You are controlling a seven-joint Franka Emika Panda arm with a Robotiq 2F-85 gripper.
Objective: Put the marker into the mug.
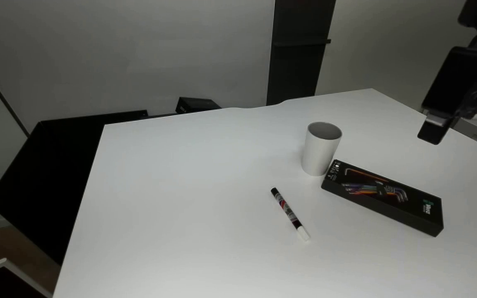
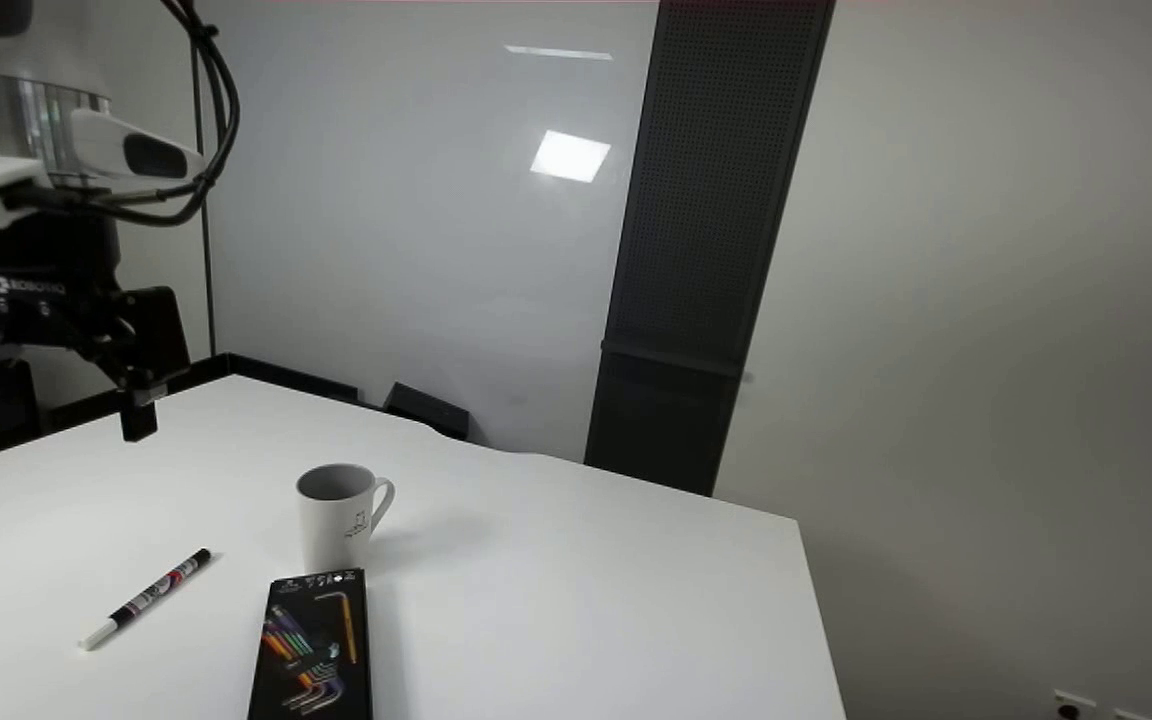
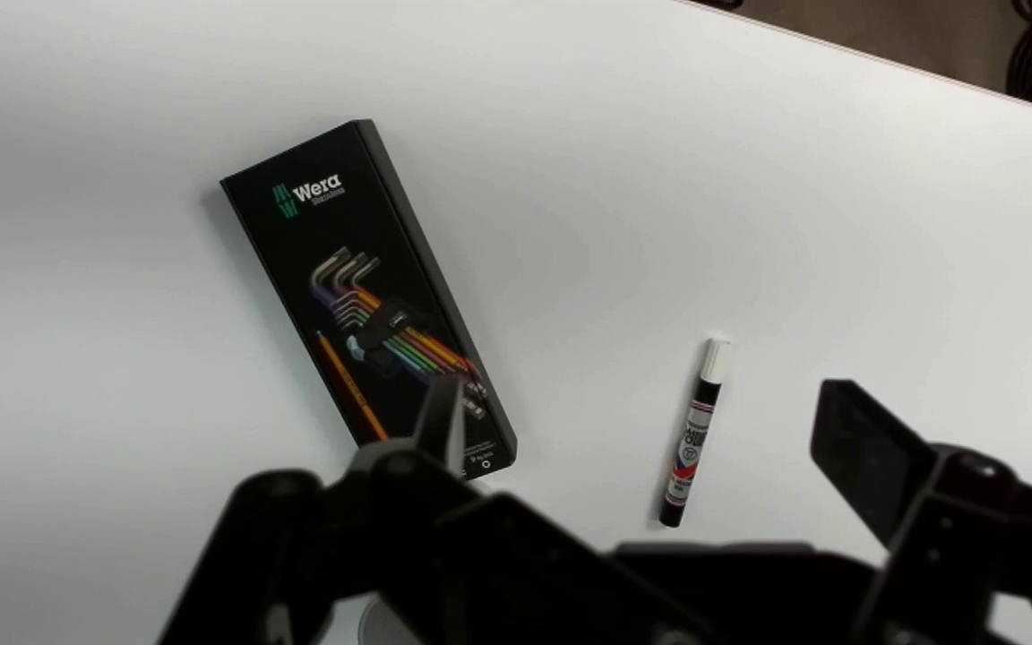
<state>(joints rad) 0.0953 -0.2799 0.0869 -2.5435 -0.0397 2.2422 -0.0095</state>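
The marker (image 1: 289,212) lies flat on the white table, with a printed label and a white cap at one end. It also shows in an exterior view (image 2: 148,598) and in the wrist view (image 3: 692,439). The white mug (image 1: 319,152) stands upright near it; its handle shows in an exterior view (image 2: 331,528). In the wrist view only a sliver of the mug (image 3: 382,625) shows at the bottom, behind the gripper. My gripper (image 3: 641,408) is open and empty, above the table. In the wrist view the marker appears between the fingers. The gripper also shows high in an exterior view (image 2: 71,410).
A black Wera hex key box (image 1: 387,196) lies flat close beside the mug; it also shows in an exterior view (image 2: 314,645) and in the wrist view (image 3: 368,287). The white table (image 1: 172,207) ends at a wall with a dark panel (image 1: 300,49). Cables lie beyond the table edge.
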